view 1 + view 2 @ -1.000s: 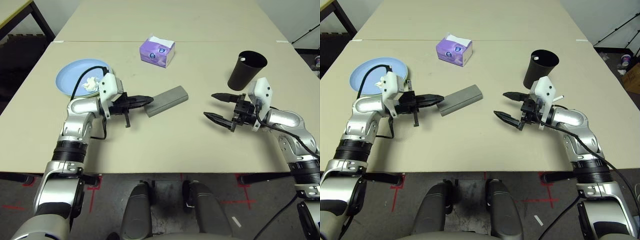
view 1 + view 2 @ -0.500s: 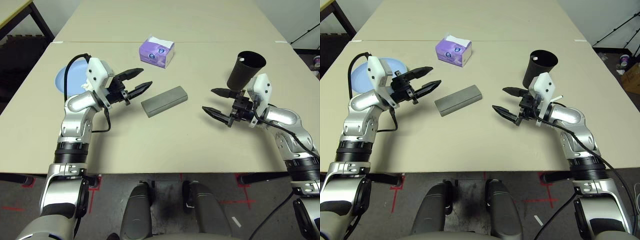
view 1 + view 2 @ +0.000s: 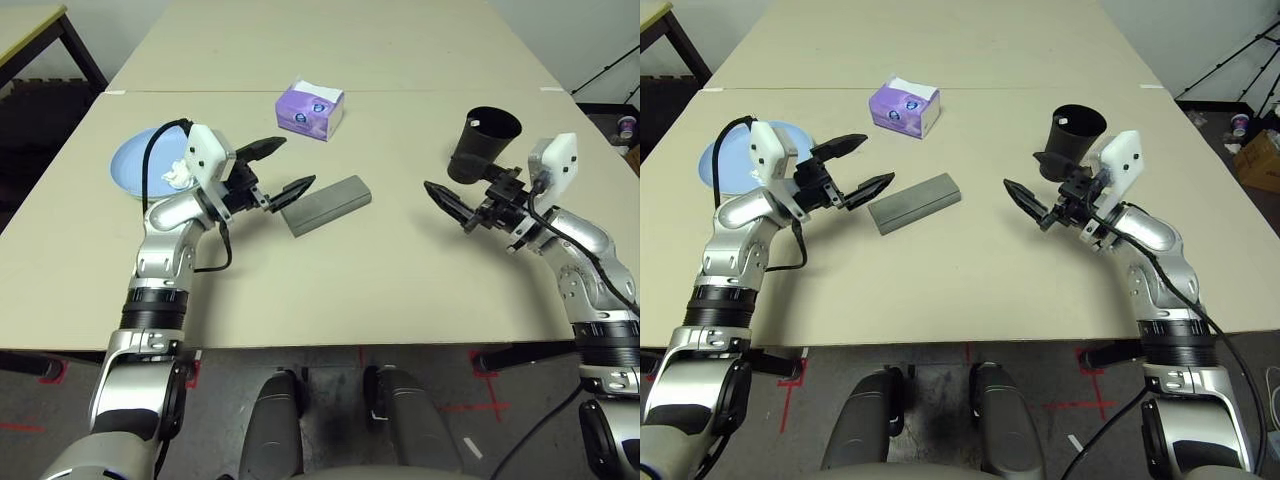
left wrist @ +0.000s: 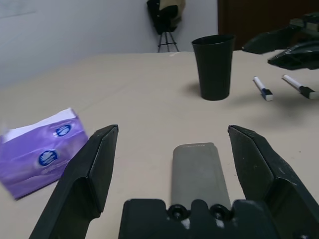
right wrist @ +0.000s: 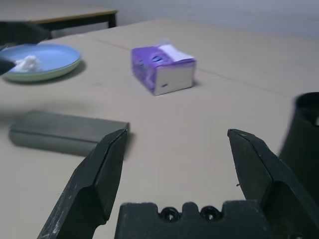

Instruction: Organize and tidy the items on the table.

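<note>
Grey and oblong, the matte glasses case (image 3: 326,203) lies flat on the pale table (image 3: 330,280), just beside the left claw (image 3: 277,168), whose black tapered fingers are spread wide, empty. The right claw (image 3: 448,199) is likewise agape, near the black cup (image 3: 482,146). Left wrist view: case between the fingers (two white pens (image 4: 281,86) beyond). Right wrist view: blue round plate (image 5: 42,60) with crumpled tissue (image 5: 27,63), purple tissue box (image 5: 162,69).
</note>
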